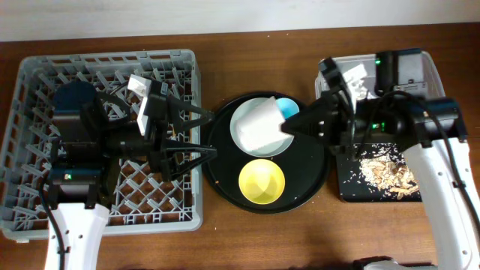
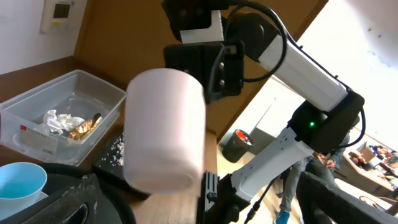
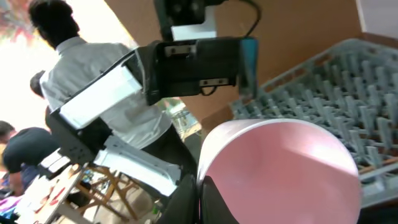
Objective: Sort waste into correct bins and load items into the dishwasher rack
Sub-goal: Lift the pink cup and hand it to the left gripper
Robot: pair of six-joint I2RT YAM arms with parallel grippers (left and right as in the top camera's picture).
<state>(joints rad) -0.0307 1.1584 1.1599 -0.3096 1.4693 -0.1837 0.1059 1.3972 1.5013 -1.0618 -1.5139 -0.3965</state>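
Mid-handover, by the look of it. Held in the closed jaws of the right gripper (image 1: 286,126): the small pink cup (image 1: 259,124), tipped on its side, lifted above the round black tray (image 1: 225,176) and offered leftward. Poised just left of it, jaws spread wide and holding nothing: the left gripper (image 1: 214,131), over the right edge of the dishwasher rack (image 1: 30,97), probably because that arm reaches the pegs more easily. Left on the round tray: light-blue cup (image 1: 289,107), yellow bowl (image 1: 262,181), plate (image 1: 279,145). Far right, tissue (image 2: 53,117) and foil wrapper (image 2: 85,126) already in the clear tub (image 2: 25,102); food scraps (image 1: 386,172) in the black tray (image 1: 352,189). Next, likely: closing on the cup before any release.
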